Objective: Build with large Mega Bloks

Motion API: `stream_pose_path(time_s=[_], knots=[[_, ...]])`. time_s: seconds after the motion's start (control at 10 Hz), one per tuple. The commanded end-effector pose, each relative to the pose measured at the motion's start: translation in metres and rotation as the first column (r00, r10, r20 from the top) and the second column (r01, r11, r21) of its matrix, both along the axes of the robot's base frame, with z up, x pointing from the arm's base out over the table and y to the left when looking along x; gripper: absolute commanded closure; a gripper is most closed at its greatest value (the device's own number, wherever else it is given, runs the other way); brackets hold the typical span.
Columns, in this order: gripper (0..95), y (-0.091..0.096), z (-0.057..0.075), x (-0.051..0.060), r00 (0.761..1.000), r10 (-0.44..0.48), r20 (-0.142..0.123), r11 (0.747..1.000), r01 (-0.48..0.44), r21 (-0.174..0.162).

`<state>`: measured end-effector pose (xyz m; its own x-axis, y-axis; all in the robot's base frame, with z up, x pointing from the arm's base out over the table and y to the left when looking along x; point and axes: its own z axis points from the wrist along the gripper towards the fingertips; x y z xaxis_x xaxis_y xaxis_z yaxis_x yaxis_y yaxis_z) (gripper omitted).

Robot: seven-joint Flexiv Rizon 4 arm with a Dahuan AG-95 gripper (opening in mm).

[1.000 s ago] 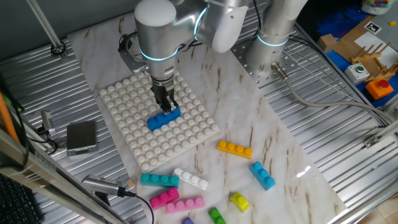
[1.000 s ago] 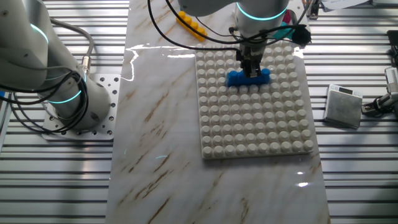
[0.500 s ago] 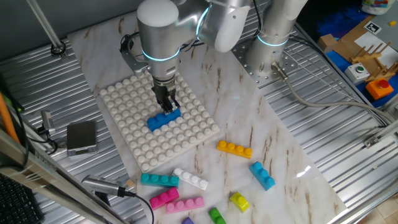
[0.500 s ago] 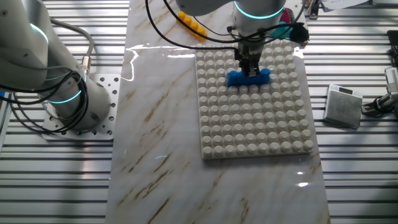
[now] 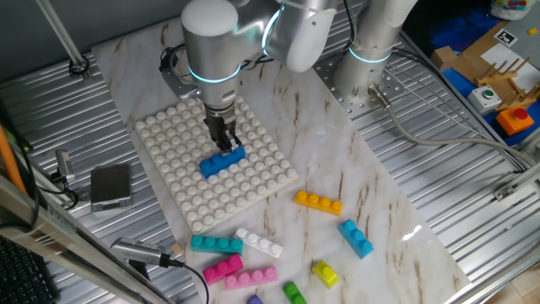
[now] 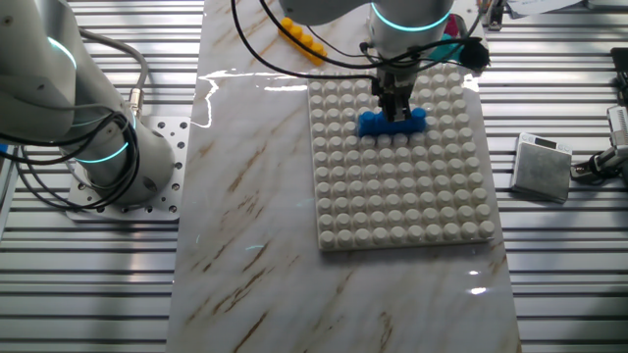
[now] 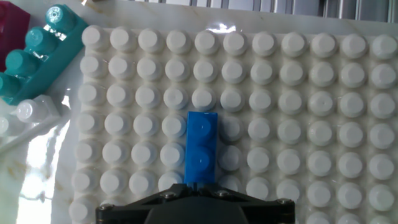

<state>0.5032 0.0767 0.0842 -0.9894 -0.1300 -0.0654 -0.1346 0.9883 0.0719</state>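
So far we had only the blue brick [image 5: 222,160] seated on the baseplate [image 5: 169,181], our gripper [image 5: 226,145] shut over it, while the other bricks [image 5: 245,257] lay loose on the table [image 5: 380,194].

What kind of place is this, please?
Probably a robotics lab workbench. A robot arm is bolted to a ribbed metal table, cables run across it, and toy bricks lie beside a studded white baseplate, one blue brick on it.

Around the blue brick [image 5: 222,160] you have open white baseplate [image 5: 169,148] studs on every side; only the gripper [image 5: 226,143] stands over it
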Motion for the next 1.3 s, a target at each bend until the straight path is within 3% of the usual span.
stream_pose_path(time_s=[0.1,0.6,1.3], knots=[[95.0,-0.002,0.007,0.005,1.0,0.002,-0.007,1.0,-0.002,0.002],[95.0,0.001,0.005,0.023,1.0,-0.005,-0.008,1.0,0.005,0.004],[95.0,0.008,-0.008,0.026,1.0,-0.005,-0.006,1.0,0.005,-0.003]])
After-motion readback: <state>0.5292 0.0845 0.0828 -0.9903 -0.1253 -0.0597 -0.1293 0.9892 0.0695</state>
